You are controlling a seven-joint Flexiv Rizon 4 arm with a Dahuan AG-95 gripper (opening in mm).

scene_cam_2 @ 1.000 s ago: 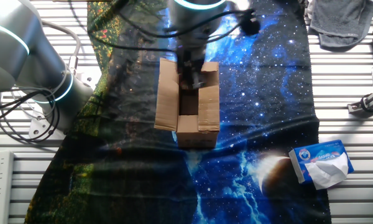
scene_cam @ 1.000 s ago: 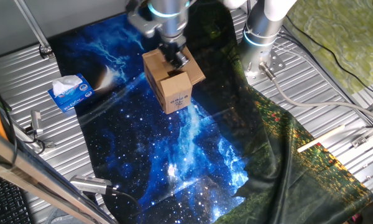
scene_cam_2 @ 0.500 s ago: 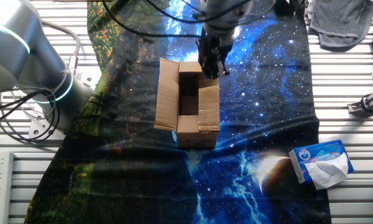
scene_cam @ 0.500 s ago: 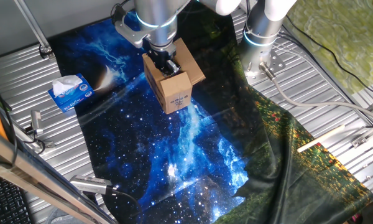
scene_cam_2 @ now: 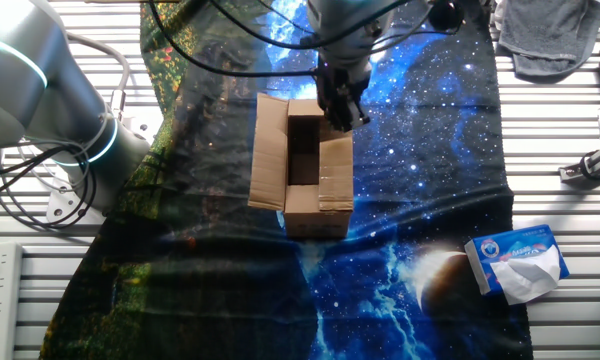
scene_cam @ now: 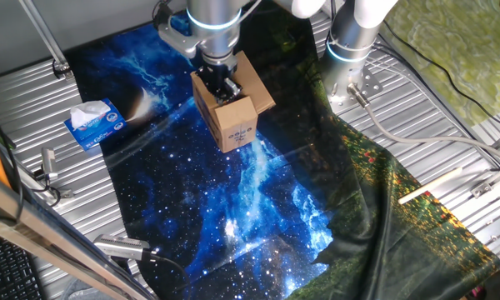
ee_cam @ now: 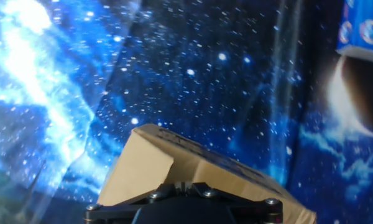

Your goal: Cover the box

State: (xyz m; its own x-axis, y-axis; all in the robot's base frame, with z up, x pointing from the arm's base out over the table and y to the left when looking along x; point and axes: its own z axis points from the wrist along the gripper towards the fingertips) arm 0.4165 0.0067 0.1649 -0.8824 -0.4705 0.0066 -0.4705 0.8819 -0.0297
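- The box (scene_cam_2: 302,165) is seen standing on the starry blue cloth (scene_cam: 233,208) near the middle of the tabletop (scene_cam: 450,108), its top still open; one long flap (scene_cam_2: 268,152) is spread outward and the opposite flap (scene_cam_2: 336,170) is folded partway over the opening.
- The pincer (scene_cam_2: 341,108) is held low at the far corner of the box, over the partly folded flap; whether its fingers are closed on anything cannot be told, since they are dark and blurred in both fixed views and hidden in the hand view.
- A slip is judged possible: if the flap is pushed off-centre, the light box could be shoved or turned on the loose cloth rather than closed.
- The flap could also spring back up once released, and the spread flap remains to be folded.
- A tissue box (scene_cam: 95,123) is seen well apart on the cloth's edge, out of the way.
- The arm's base (scene_cam: 350,58) and its cables (scene_cam: 417,133) are set beside the cloth; nothing is seen blocking the box itself.
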